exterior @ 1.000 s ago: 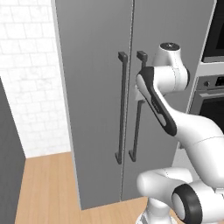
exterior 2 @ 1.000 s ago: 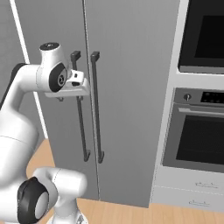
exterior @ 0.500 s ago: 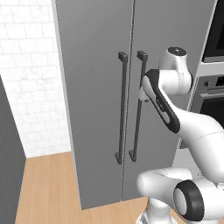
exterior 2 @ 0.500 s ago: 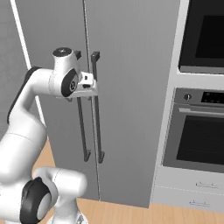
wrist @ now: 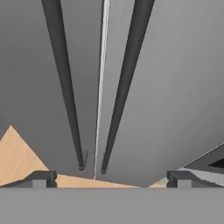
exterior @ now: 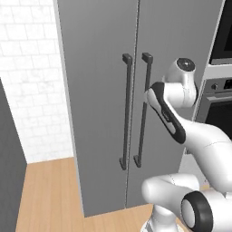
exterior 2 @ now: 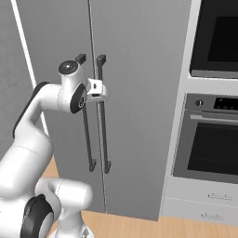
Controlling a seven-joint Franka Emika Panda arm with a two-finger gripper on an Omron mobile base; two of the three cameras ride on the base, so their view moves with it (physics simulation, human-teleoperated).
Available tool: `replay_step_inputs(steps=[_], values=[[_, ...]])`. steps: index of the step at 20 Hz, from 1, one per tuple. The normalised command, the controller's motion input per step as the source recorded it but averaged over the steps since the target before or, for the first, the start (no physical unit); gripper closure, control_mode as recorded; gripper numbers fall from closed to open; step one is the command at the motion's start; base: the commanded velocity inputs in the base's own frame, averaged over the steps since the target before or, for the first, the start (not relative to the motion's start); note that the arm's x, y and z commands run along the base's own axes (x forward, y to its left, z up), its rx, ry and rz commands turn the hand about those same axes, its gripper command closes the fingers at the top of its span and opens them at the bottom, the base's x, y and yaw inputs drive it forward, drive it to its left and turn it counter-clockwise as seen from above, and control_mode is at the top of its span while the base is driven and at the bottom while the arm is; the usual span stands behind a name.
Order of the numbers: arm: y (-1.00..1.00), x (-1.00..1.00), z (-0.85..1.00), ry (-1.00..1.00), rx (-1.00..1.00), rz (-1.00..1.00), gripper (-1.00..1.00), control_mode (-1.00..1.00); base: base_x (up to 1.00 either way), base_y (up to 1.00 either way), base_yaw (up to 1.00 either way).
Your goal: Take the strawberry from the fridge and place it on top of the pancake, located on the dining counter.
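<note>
The tall grey fridge (exterior: 99,90) stands straight ahead with both doors shut, so the strawberry is hidden inside. Two long dark bar handles run down either side of the door seam: the left handle (exterior: 126,113) and the right handle (exterior: 144,108). My gripper (exterior 2: 98,89) is raised in front of the upper part of the right handle (exterior 2: 104,130), close to the door. In the hand view the gripper (wrist: 111,181) is open, fingertips (wrist: 43,179) wide apart, nothing between them, looking down along both handles (wrist: 127,87). The pancake and the dining counter are out of view.
A built-in black oven (exterior 2: 209,148) sits right of the fridge, with a second dark oven window (exterior 2: 218,37) above and grey drawers (exterior 2: 204,204) below. A white brick wall (exterior: 27,90) and a dark panel (exterior: 9,172) lie to the left, over wooden floor (exterior: 50,195).
The arm has reached forward and the hand has moved closer to the fridge doors, in front of the right handle. Both doors stay shut.
</note>
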Motion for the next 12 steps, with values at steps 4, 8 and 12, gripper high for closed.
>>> replay_step_inputs(steps=[4,8,12], values=[[0.01,0.50,0.00,0.00,0.06,-0.10,-1.00,-1.00,0.00,0.00,0.00],[0.00,0.43,0.00,0.00,0.03,-0.08,-1.00,-1.00,0.00,0.00,0.00],[0.00,0.34,-0.04,0.00,0.02,0.00,-1.00,-1.00,0.00,0.00,0.00]])
